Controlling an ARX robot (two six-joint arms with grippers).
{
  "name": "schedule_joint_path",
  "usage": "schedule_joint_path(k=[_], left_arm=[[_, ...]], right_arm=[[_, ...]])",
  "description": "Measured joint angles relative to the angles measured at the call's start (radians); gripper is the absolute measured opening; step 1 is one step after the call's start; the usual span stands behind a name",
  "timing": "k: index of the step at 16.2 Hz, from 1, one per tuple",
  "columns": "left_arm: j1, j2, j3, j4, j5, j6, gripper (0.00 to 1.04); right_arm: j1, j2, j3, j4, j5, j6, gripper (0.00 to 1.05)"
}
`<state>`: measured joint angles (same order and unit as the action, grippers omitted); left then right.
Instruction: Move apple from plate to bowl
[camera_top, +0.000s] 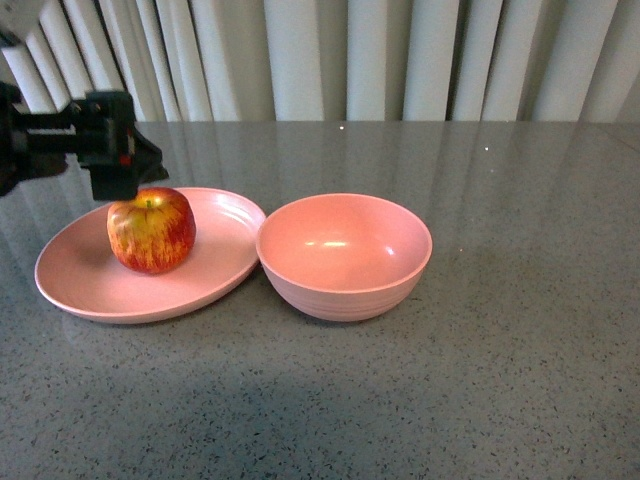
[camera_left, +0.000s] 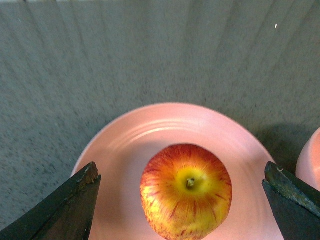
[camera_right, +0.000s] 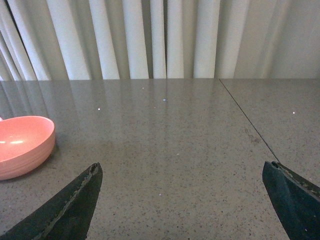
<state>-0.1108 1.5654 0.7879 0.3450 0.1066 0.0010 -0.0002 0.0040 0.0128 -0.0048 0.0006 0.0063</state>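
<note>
A red apple (camera_top: 151, 231) with yellow streaks sits upright on the pale pink plate (camera_top: 80, 285) at the left of the table. The deep pink bowl (camera_top: 345, 255) stands empty right beside the plate, touching its rim. My left gripper (camera_top: 120, 175) hovers just above and behind the apple, open. In the left wrist view the apple (camera_left: 186, 191) lies on the plate (camera_left: 150, 130) between the two spread fingertips (camera_left: 82, 187), untouched. My right gripper (camera_right: 182, 192) is open and empty over bare table, with the bowl's edge (camera_right: 22, 145) off to one side.
The table is grey speckled stone (camera_top: 500, 380). White pleated curtains (camera_top: 400, 55) hang behind its far edge. A thin seam (camera_right: 247, 122) runs across the tabletop in the right wrist view.
</note>
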Motion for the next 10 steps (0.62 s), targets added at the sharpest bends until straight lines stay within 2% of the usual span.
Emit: schedule_joint_path(k=[10], left_arm=[[-0.024, 0.171, 0.070, -0.065, -0.019, 0.001, 0.98]], right_arm=[[0.000, 0.000, 0.000, 0.000, 0.000, 0.000, 0.98]])
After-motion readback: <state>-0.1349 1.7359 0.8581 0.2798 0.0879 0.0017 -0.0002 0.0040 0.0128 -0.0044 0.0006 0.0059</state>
